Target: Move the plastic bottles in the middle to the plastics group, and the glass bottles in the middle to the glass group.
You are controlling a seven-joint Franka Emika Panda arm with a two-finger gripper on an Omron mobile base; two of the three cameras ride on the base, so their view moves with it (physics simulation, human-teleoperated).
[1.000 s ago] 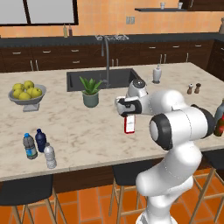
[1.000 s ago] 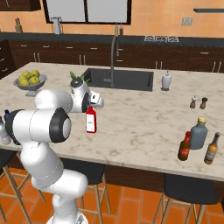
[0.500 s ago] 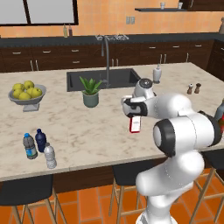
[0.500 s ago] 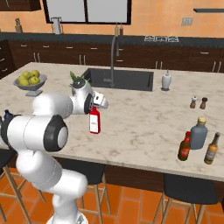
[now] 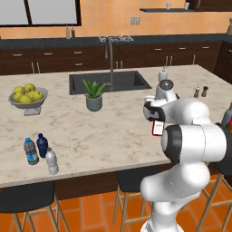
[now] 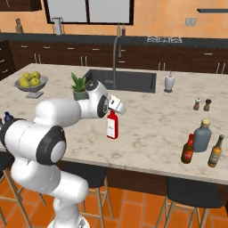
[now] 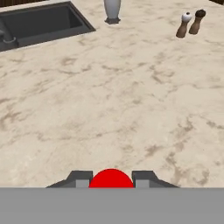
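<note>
**Hand view: red bottle gripped over open bench**

We see the gripper [image 7: 111, 180] clamped on the red bottle [image 6: 112, 125] at its cap, upright over bare marble bench [image 7: 131, 100]. Ahead, the sink [image 7: 39, 24] edge lies left and the shakers [image 7: 190, 22] far right. The grey-blue glass bottle [image 6: 203, 136] stands near the bench's right front edge.
</note>
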